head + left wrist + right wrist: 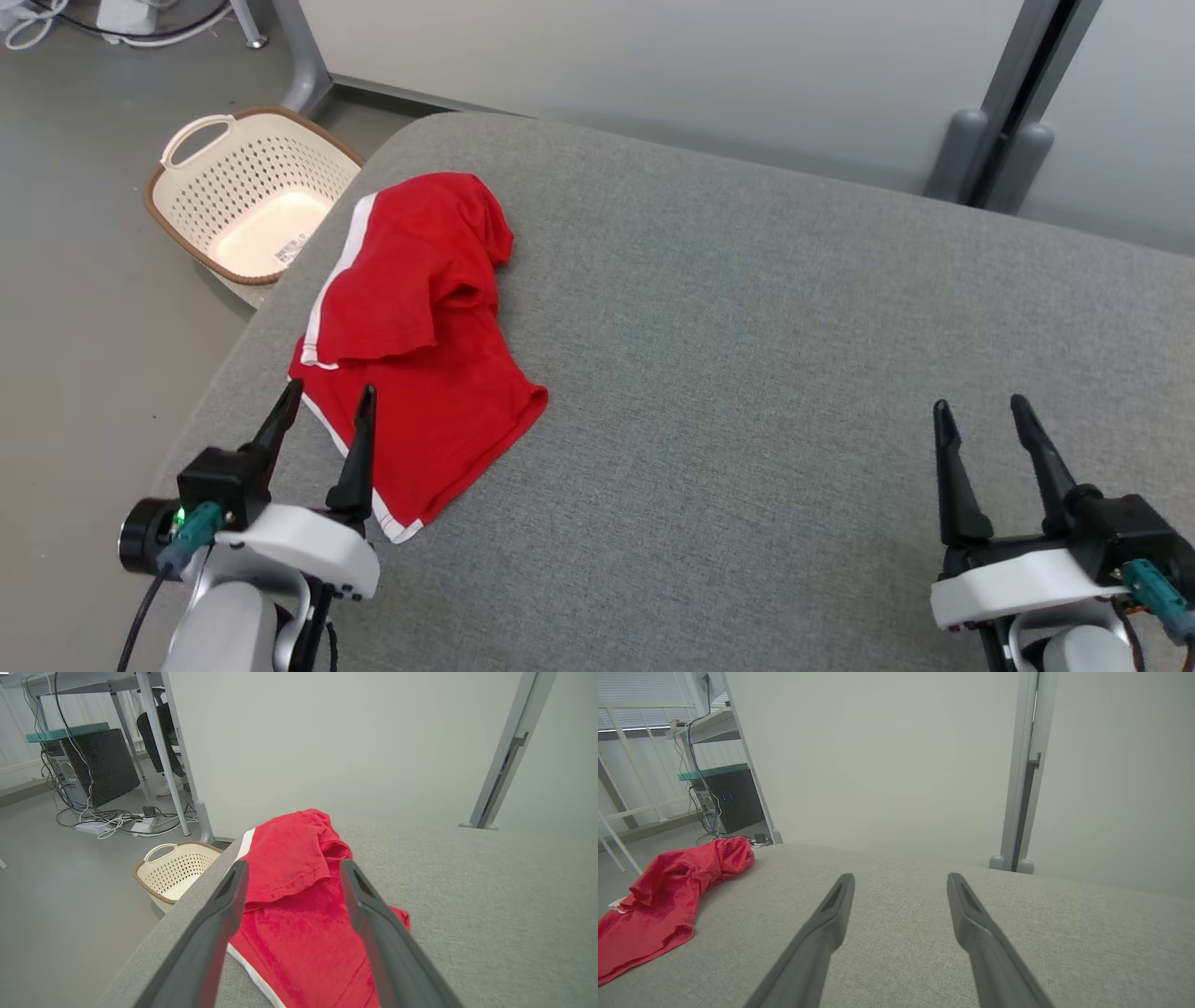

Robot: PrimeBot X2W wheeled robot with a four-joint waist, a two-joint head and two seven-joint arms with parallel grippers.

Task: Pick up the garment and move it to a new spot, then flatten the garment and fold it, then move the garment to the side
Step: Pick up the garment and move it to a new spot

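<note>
Since both the left gripper [329, 399] and right gripper [976, 408] stand apart and empty, pinch the red garment [420, 345] at its near hem (white-trimmed) — deep, not skimming — before lifting.

Pale partition wall [653, 75] spans the top. At left, grey floor [84, 308] with a cream perforated basket [224, 168] beside the grey fabric-covered desk [747, 373]. Upper left of the left wrist view: black computer tower [100, 765], tangled cables [112, 821].

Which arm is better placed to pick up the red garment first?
Left, likely. The left gripper, open, is at the near edge of the red garment, the cloth framed between its fingers in the left wrist view. The right gripper, also open, is over bare grey cushion, away from it.
</note>
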